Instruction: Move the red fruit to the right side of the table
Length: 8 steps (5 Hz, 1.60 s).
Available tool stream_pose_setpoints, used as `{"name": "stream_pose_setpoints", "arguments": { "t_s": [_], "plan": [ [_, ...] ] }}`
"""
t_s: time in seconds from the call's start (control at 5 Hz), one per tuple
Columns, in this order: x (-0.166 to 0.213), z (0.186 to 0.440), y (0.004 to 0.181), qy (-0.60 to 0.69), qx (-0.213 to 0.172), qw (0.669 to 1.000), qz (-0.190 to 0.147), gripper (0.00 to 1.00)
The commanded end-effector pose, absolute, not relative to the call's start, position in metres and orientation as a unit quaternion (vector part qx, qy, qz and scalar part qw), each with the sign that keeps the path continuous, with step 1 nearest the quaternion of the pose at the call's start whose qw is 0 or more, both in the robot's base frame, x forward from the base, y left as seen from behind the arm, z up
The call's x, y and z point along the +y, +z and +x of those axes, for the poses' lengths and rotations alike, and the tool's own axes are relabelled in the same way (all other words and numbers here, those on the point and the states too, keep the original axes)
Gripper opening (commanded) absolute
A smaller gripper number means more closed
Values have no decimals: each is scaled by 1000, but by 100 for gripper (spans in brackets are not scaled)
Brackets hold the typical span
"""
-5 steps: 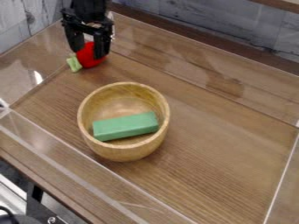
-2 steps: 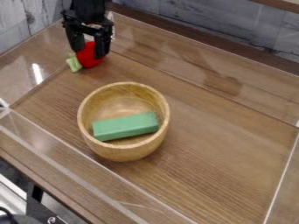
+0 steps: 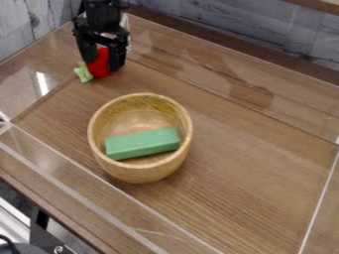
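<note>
The red fruit [image 3: 95,65], small and glossy with a green end at its left, lies on the brown wood-grain table [image 3: 252,149] near the far left corner. My gripper [image 3: 101,62] stands right over it, open, with a black finger on each side of the fruit. The fingers hide part of the fruit. Whether the pads touch it I cannot tell.
A round light wooden bowl [image 3: 139,136] sits in the middle of the table with a green rectangular block [image 3: 142,144] lying inside. Low clear plastic walls [image 3: 159,223] border the tabletop on all sides.
The gripper has sunk slightly lower around the red fruit. Fruit, bowl and block have not moved.
</note>
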<state>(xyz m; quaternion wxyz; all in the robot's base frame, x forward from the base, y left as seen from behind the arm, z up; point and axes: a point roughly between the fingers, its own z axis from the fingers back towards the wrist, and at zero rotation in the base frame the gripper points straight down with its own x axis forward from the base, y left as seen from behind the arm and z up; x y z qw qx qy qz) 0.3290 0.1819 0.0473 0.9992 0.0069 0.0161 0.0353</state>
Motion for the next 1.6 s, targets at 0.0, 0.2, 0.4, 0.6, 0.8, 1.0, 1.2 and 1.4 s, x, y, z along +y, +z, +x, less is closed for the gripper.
{"name": "stream_pose_setpoints", "arguments": {
  "t_s": [0.0, 0.2, 0.4, 0.6, 0.8, 1.0, 1.2, 1.4],
  "plan": [
    [189, 327, 52, 31, -2, 999, 17, 100],
    [195, 328, 48, 38, -5, 999, 14, 100],
    [199, 329, 46, 43, -8, 999, 10, 100],
    [193, 333, 58, 51, -12, 999, 7, 100],
    [187, 337, 69, 57, -16, 998, 4, 100],
    [195, 341, 68, 95, -19, 995, 3, 100],
    [199, 343, 65, 128, -22, 991, 5, 100],
    [197, 345, 62, 139, -24, 990, 7, 100]
  ]
}}
